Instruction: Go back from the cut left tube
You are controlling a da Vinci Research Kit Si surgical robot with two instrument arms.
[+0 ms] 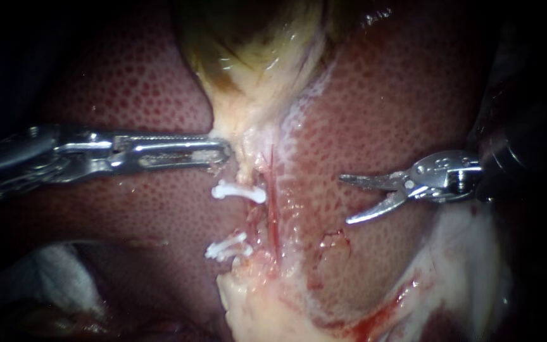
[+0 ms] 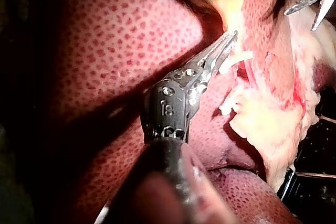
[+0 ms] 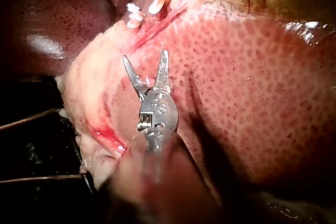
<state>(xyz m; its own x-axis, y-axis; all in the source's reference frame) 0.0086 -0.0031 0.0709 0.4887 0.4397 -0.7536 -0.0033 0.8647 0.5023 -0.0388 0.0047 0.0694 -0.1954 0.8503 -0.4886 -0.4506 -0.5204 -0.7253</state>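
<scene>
Right of the pale, clipped, cut left tube (image 1: 252, 218), the slender steel right instrument (image 1: 344, 199) hangs clear, blades apart and empty; the matching left instrument (image 1: 226, 151) clamps the yellowish gallbladder neck (image 1: 248, 123), evidently for tension

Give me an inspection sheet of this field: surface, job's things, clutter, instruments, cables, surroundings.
Surface: liver, mottled red, gallbladder above it; blood at the pale lower edge.
Job's things: upper clip and lower clips, white, set apart; red tube beside them, whole.
Clutter: white gauze-like patch.
Instruments: left instrument shut on pale tissue under the gallbladder; right instrument has its jaws open over the liver, clear of the clips.
Cables: two thin strands over dark ground.
Surroundings: dark; nothing seen.
</scene>
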